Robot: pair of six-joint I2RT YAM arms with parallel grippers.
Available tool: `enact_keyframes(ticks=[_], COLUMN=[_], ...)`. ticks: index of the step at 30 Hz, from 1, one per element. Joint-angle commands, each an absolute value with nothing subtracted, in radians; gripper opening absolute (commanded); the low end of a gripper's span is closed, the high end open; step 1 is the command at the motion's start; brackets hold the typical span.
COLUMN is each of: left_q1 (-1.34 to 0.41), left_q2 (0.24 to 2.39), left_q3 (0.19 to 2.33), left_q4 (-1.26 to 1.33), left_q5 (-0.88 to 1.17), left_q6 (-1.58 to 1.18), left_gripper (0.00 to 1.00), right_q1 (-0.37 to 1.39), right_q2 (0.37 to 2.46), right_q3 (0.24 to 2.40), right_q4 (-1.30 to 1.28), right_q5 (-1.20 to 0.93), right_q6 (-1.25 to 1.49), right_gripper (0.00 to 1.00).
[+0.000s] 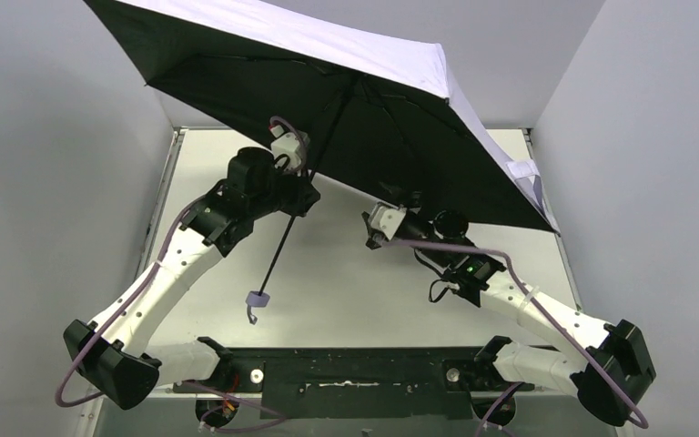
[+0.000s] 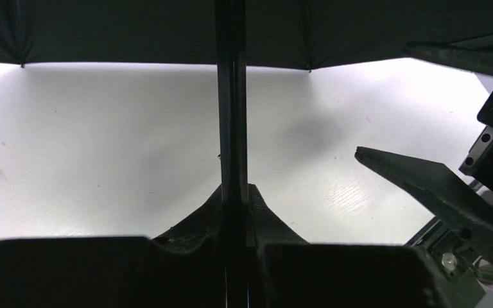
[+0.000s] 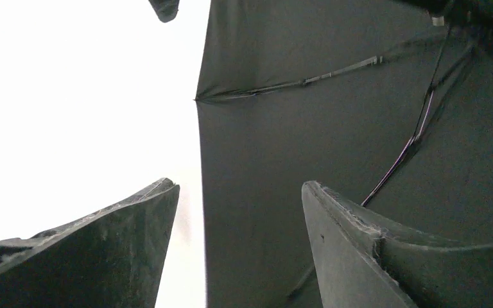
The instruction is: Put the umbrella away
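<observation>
Umbrella (image 1: 328, 64) stood fully open, canopy across upper frame, handle (image 1: 258, 299) hanging lower centre. Left gripper (image 2: 233, 192) pinched the shaft (image 2: 231, 96). Right gripper (image 3: 241, 186) was spread under the canopy, holding nothing. Collapsing and stowing not yet done.

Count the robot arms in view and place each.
2. Left arm at centre-left, left gripper shut on the umbrella shaft; right arm at right, right gripper open under the canopy.
</observation>
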State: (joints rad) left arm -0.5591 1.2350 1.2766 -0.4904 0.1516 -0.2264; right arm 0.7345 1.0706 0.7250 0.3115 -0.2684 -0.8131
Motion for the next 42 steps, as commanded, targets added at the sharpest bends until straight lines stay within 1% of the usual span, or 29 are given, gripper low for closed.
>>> enact_keyframes(ticks=[1,6,10,14,17,20,24,28,32,38,42], left_q1=[-0.604,-0.612,-0.631,-0.668,-0.687,-0.698,-0.705,-0.711,-0.715,-0.716,-0.719], left_q2=[1.183,1.176,1.188,1.203,1.207,1.210,1.213,1.215,1.216,1.213,1.207], left_q3=[1.254,1.177,1.160,1.165,1.172,1.180,1.186,1.187,1.193,1.194,1.187], left_q4=[-0.440,-0.382,-0.353,-0.347,-0.346,-0.353,-0.361,-0.364,-0.370,-0.380,-0.382], left_q5=[0.010,-0.021,-0.018,-0.041,-0.047,-0.044,-0.030,-0.019,-0.013,-0.008,-0.009], left_q6=[-0.215,-0.308,-0.345,-0.349,-0.347,-0.335,-0.325,-0.321,-0.315,-0.306,-0.304], left_gripper=[0.00,0.00,0.00,0.00,0.00,0.00,0.00,0.00,0.00,0.00,0.00], right_q1=[0.741,0.741,0.741,0.739,0.736,0.734,0.729,0.720,0.717,0.712,0.676], right_q2=[1.048,1.069,1.110,1.161,1.188,1.226,1.293,1.342,1.381,1.397,1.418], right_q3=[0.715,0.754,0.818,0.919,0.939,0.950,1.023,1.050,1.051,1.077,1.110], right_q4=[0.522,0.446,0.383,0.260,0.318,0.427,0.459,0.548,0.686,0.711,0.691], right_q5=[-0.126,0.083,0.150,0.232,0.209,0.154,0.111,0.093,0.069,0.082,0.091], right_q6=[-0.281,0.099,0.344,0.573,0.687,0.757,0.865,0.982,0.987,0.987,1.041], right_gripper=[0.73,0.75,0.74,0.77,0.78,0.78,0.78,0.78,0.77,0.76,0.75])
